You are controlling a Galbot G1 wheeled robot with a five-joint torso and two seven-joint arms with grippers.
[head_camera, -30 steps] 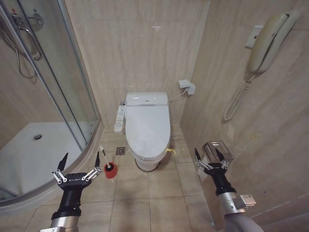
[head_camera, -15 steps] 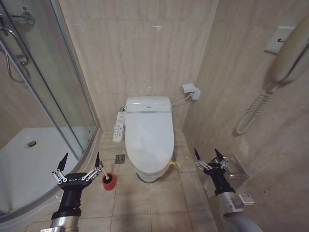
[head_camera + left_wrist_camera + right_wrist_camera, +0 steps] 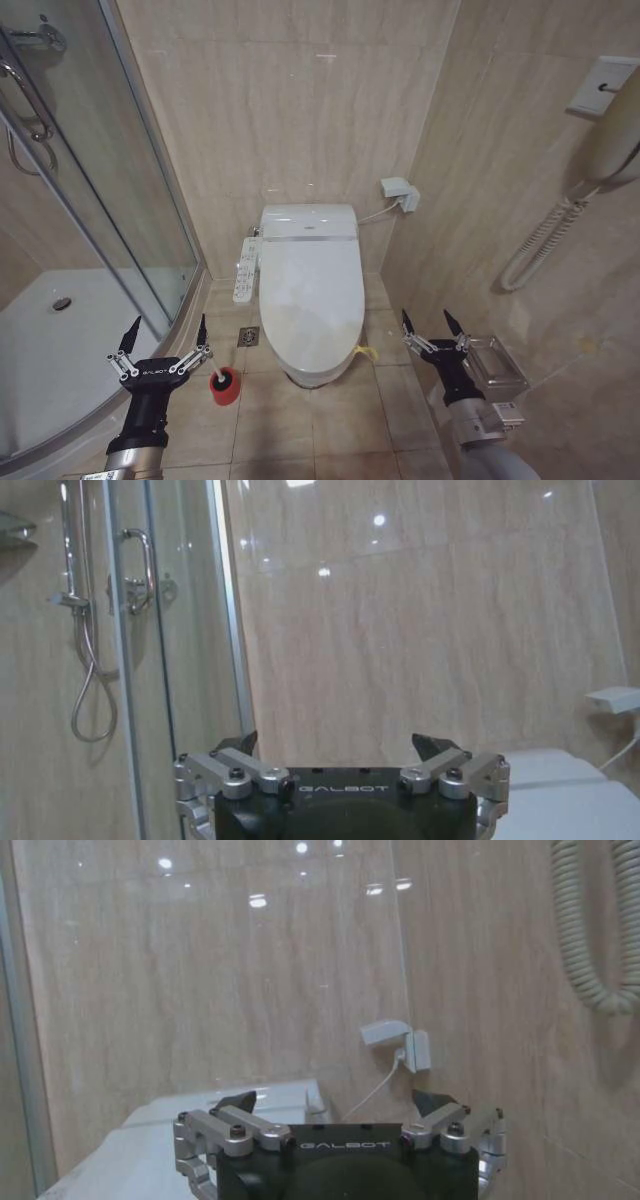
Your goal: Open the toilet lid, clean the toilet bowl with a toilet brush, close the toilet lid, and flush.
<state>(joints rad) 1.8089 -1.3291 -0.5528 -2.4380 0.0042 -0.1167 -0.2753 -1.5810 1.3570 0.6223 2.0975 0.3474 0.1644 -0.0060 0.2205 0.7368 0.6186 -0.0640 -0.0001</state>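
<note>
Grippers come first, nearest to us: our left gripper (image 3: 162, 335) and our right gripper (image 3: 432, 323) are both raised with fingers spread wide and they hold nothing. Just beyond the left gripper, a little toward the middle, the toilet brush (image 3: 213, 371) stands on the floor tiles in its red holder (image 3: 224, 385), not touched. Farther, between the two grippers and well apart from both, the toilet lid (image 3: 311, 285) lies closed over the toilet bowl (image 3: 315, 376), against the back wall (image 3: 290, 110).
</note>
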